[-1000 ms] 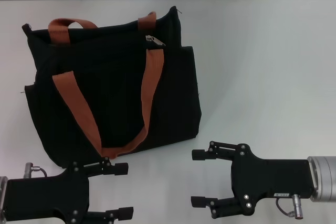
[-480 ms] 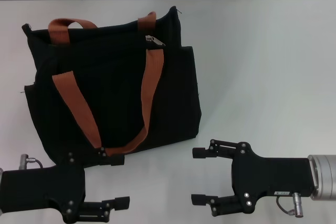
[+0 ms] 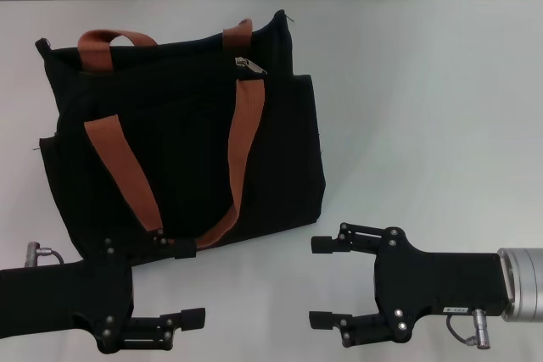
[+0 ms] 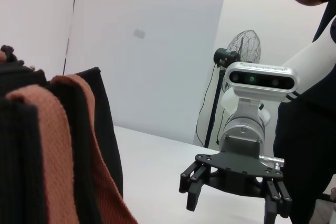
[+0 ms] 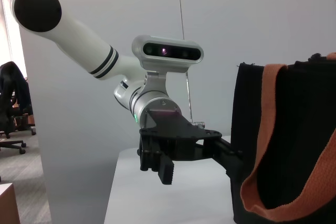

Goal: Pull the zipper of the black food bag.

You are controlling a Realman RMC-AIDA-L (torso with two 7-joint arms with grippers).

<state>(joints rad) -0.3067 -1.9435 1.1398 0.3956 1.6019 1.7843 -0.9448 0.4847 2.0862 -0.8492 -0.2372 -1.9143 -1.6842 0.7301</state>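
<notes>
The black food bag (image 3: 187,150) lies on the white table at centre left, its two rust-orange straps (image 3: 242,137) draped over its face. The zipper (image 3: 249,64), a small silver slider, sits on the bag's far top edge near the right strap. My left gripper (image 3: 187,284) is open at the bag's near edge, its upper finger overlapping the bottom of the strap loop. To the right of the bag, my right gripper (image 3: 320,282) is open over bare table. The right wrist view shows the left gripper (image 5: 194,163) beside the bag (image 5: 294,129). The left wrist view shows the right gripper (image 4: 233,198).
The white table (image 3: 424,125) stretches bare to the right of the bag and behind it to a grey wall. In the left wrist view a fan (image 4: 242,51) and a person (image 4: 310,129) stand beyond the table.
My left gripper has shifted away from the near edge toward the bag, so its upper finger now reaches the bag's near edge. The right gripper and the bag have stayed put.
</notes>
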